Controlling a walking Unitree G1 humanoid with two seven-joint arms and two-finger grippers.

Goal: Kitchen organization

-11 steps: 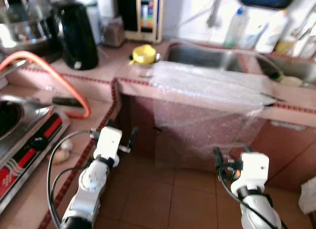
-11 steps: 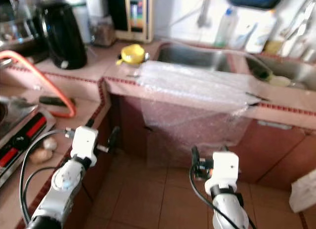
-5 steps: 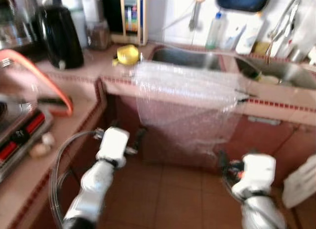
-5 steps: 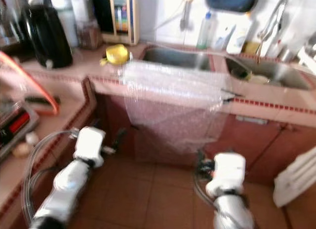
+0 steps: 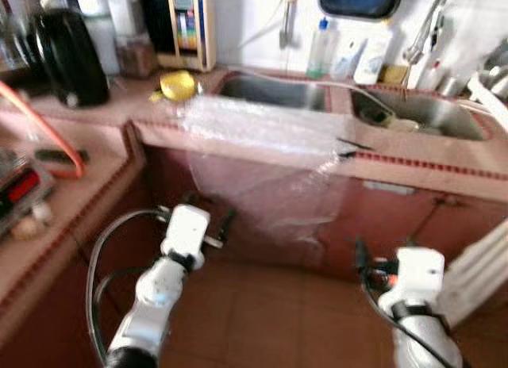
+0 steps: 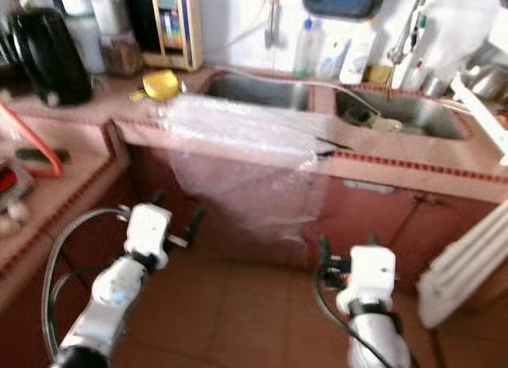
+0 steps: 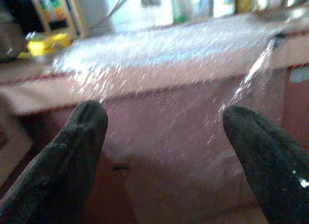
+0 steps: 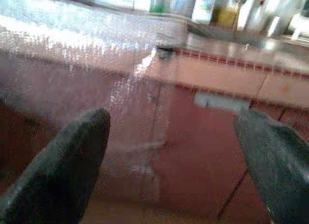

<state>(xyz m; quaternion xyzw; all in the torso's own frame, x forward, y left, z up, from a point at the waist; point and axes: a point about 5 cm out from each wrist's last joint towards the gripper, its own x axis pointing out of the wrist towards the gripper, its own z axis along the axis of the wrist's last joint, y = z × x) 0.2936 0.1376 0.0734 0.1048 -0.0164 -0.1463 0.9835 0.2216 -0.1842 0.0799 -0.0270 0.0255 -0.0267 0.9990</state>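
A clear bubble-wrap sheet (image 5: 262, 142) lies on the pink counter and hangs down over the cabinet front by the left sink basin (image 5: 270, 90). A yellow cup (image 5: 176, 85) stands at the sheet's far left corner, and a black kettle (image 5: 67, 55) farther left. Both arms are held low over the floor, short of the cabinet. My left gripper (image 5: 208, 215) is open and faces the hanging sheet (image 7: 183, 113). My right gripper (image 5: 381, 255) is open too and faces the cabinet front (image 8: 212, 137) to the right of the sheet. Neither holds anything.
A second sink basin (image 5: 421, 118) with a faucet (image 5: 421, 35) lies to the right. Bottles (image 5: 317, 47) line the wall. A stove (image 5: 16, 193) and orange hose (image 5: 48, 118) sit on the left counter. A white ribbed object (image 5: 476, 265) leans at right. Brown tiled floor (image 5: 262, 312) lies ahead.
The whole view has shifted left and pulled back, so the camera has turned right: the stove slid toward the edge and the right basin came in. Both arms have moved along with it.
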